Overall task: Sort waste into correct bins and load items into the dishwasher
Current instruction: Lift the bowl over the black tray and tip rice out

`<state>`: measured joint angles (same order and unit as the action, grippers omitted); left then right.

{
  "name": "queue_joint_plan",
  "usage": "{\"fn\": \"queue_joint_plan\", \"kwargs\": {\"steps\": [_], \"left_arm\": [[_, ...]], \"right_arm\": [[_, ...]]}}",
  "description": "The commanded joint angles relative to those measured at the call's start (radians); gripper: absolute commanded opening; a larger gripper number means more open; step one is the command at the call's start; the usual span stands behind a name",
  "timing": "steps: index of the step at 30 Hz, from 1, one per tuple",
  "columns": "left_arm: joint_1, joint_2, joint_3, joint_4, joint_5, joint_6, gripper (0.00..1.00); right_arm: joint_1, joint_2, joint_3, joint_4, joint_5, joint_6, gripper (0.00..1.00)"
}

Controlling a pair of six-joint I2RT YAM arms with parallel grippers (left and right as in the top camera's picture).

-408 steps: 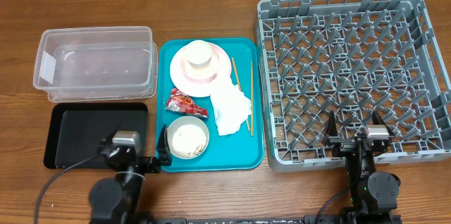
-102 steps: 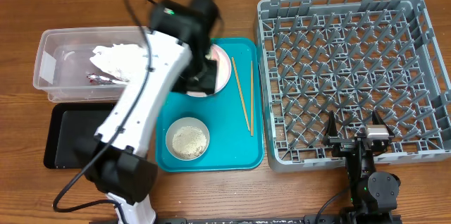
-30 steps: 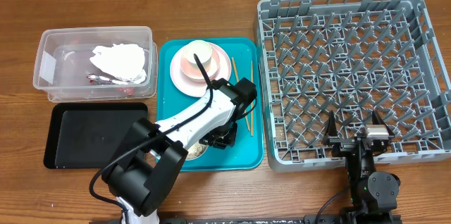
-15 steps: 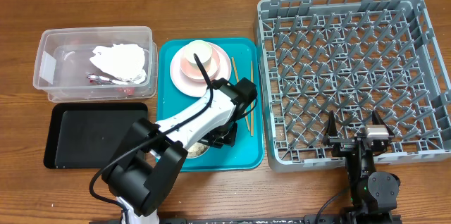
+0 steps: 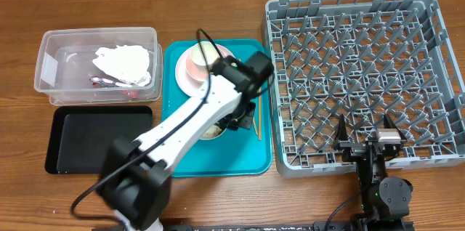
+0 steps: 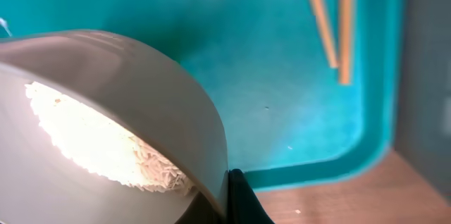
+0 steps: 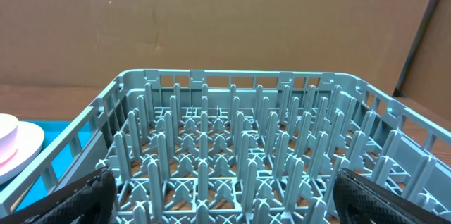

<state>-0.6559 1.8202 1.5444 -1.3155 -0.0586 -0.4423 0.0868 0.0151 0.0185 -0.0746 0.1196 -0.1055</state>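
My left gripper (image 6: pixel 227 197) is shut on the rim of a whitish bowl (image 6: pixel 120 90) holding white rice (image 6: pixel 91 139). The bowl hangs tilted above the teal tray (image 6: pixel 282 111). From overhead, the left gripper (image 5: pixel 234 122) and the bowl (image 5: pixel 211 131) are over the tray's middle. Two wooden chopsticks (image 6: pixel 320 20) lie on the tray to the right. A white plate (image 5: pixel 183 77) with a pink cup (image 5: pixel 197 60) on it sits at the tray's far end. The right gripper (image 7: pixel 243 199) stands open at the near edge of the grey dish rack (image 5: pixel 363 64).
The clear tub (image 5: pixel 51 78) at the far left holds a white napkin (image 5: pixel 123 62) and a red wrapper (image 5: pixel 102 80). A black tray (image 5: pixel 87 140) lies in front of it. My left arm crosses the teal tray (image 5: pixel 240 158) diagonally.
The left gripper has shut on the bowl's rim and lifted it. The bowl has moved from the tray's near end toward the middle. The right arm has not moved.
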Motion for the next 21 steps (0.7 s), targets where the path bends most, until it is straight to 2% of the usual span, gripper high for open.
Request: {"fn": "queue_joint_plan", "kwargs": {"steps": [1, 4, 9, 10, 15, 21], "left_arm": [[0.063, -0.124, 0.036, -0.01, 0.052, 0.051, 0.04], [0.149, -0.203, 0.036, -0.024, 0.089, 0.073, 0.04], [0.377, -0.323, 0.036, -0.041, 0.195, 0.194, 0.04], [0.467, -0.35, 0.036, -0.047, 0.253, 0.24, 0.04], [0.737, -0.385, 0.034, -0.08, 0.449, 0.38, 0.04], [1.006, -0.385, -0.039, -0.072, 0.678, 0.515, 0.04]], "right_arm": [[0.006, -0.007, -0.01, 0.005, 0.007, 0.0, 1.0], [0.006, -0.007, -0.01, 0.005, 0.007, 0.0, 1.0], [0.006, -0.007, -0.01, 0.005, 0.007, 0.0, 1.0], [0.006, -0.007, -0.01, 0.005, 0.007, 0.0, 1.0], [0.006, -0.007, -0.01, 0.005, 0.007, 0.0, 1.0], [0.006, -0.007, -0.01, 0.005, 0.007, 0.0, 1.0]]}}
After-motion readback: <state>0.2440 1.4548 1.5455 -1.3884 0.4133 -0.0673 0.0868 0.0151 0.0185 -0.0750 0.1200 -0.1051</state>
